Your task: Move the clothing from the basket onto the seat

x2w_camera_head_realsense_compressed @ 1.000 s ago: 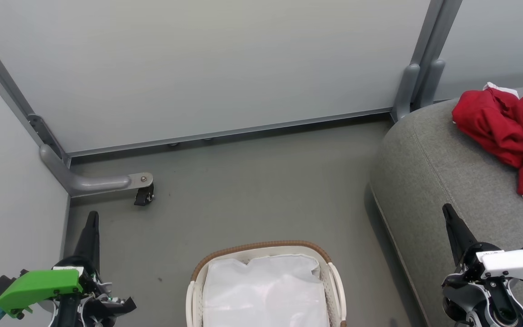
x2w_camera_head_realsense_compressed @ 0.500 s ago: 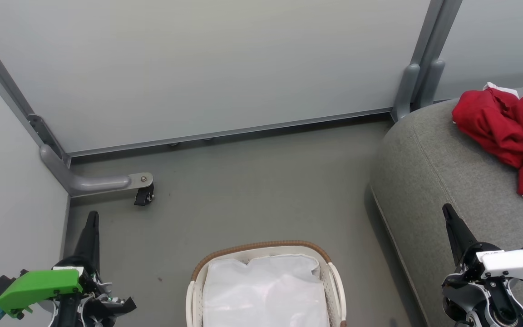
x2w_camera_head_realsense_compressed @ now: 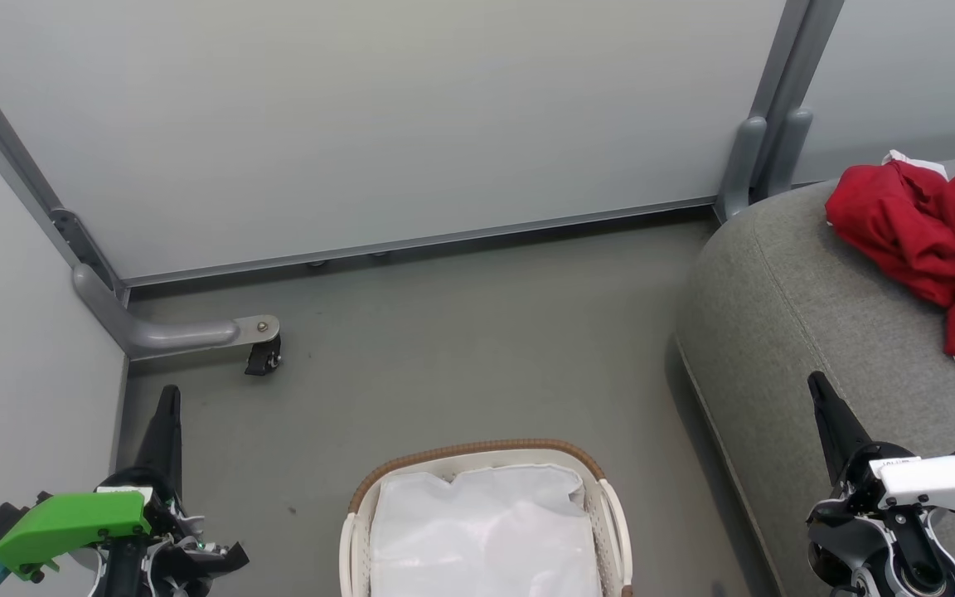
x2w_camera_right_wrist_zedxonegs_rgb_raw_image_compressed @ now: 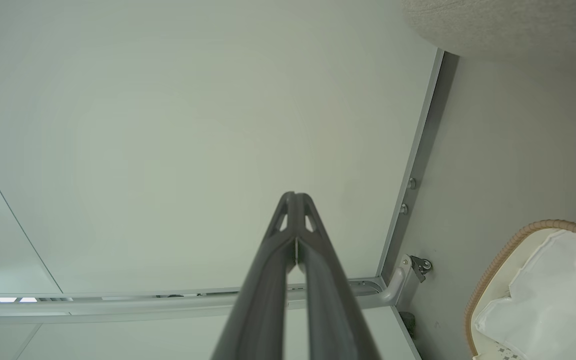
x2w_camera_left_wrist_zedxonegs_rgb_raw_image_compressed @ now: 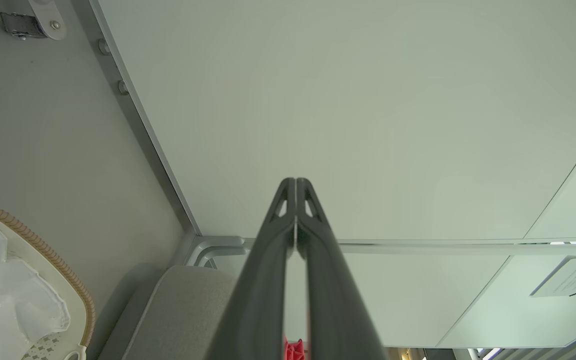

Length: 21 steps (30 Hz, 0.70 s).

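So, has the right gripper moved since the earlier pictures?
No. The right gripper sits at the same spot against the seat as before, its fingers shut.

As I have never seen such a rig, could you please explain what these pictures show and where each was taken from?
This is a wheeled robot with two arms. The wide picture comes from its head camera, looking down at a grey floor. The other two come from wrist cameras, each looking along that arm's two long dark fingers. The left gripper and right gripper are both shut, holding nothing. On the floor stands a small oval white plastic basket with a brown rim; its visible inside shows a white plastic liner. The soft red clothing lies on the large rounded grey fabric seat.
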### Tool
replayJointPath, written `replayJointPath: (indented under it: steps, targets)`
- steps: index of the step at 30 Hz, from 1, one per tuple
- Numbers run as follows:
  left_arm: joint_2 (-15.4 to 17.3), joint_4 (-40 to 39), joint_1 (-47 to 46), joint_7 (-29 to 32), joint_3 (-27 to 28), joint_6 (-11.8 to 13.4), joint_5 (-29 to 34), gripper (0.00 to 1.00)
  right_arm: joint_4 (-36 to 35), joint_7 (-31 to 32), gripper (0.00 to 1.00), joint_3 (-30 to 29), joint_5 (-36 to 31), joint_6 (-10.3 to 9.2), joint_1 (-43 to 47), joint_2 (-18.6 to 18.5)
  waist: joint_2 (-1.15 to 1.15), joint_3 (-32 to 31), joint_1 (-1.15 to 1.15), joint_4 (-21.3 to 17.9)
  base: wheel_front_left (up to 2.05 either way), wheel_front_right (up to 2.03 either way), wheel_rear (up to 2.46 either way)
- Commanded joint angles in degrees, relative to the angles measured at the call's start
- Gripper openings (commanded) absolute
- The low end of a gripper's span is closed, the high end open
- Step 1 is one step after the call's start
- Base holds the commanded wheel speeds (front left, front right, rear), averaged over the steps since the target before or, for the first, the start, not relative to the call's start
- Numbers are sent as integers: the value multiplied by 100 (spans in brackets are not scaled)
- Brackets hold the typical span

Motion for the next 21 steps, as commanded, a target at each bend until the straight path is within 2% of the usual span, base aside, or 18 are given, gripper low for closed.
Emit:
replayJointPath:
  steps: [1,21]
  targets:
    - [19,-10,-59,18,13,-28,-18,0,-23,17,0,-12,19,-3,-51,-34,0,0,0,0,0,0,0]
    - [19,-11,-58,18,13,-28,-18,0,-23,17,0,-12,20,-3,-50,-34,0,0,0,0,0,0,0]
